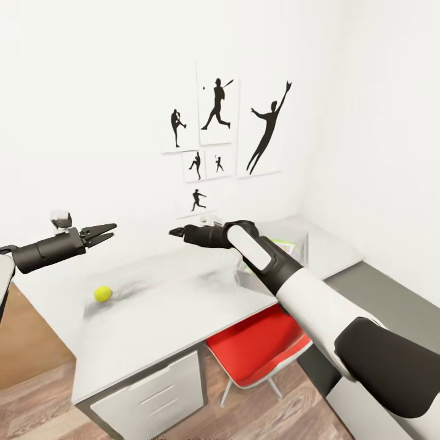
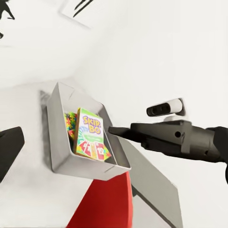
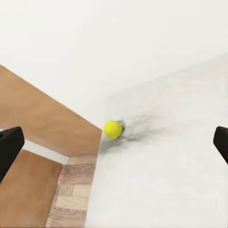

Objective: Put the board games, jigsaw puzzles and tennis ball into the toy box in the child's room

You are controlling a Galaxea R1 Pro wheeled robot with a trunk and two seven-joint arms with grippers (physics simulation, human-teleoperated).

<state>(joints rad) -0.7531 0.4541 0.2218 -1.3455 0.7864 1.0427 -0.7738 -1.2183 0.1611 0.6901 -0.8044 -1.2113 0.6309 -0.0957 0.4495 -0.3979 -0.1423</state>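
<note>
Jaws parted on both grippers (held above the table [image 1: 183, 305]).

From my head camera the worktop [image 1: 165, 311] runs from seven o'clock toward three o'clock, backed against the wall with the posters [image 1: 226, 131] at twelve. The tennis ball [image 1: 102, 294] lies on the worktop at about eight o'clock, near its left end, well apart from the toy box [image 1: 269, 256], which sits on the worktop toward four o'clock, partly behind my right arm. In the toy box, through the left wrist camera, a board game [image 2: 90, 135] leans beside a jigsaw puzzle [image 2: 70, 124]. The chair [image 1: 260, 348] is tucked under the worktop at five o'clock.
</note>
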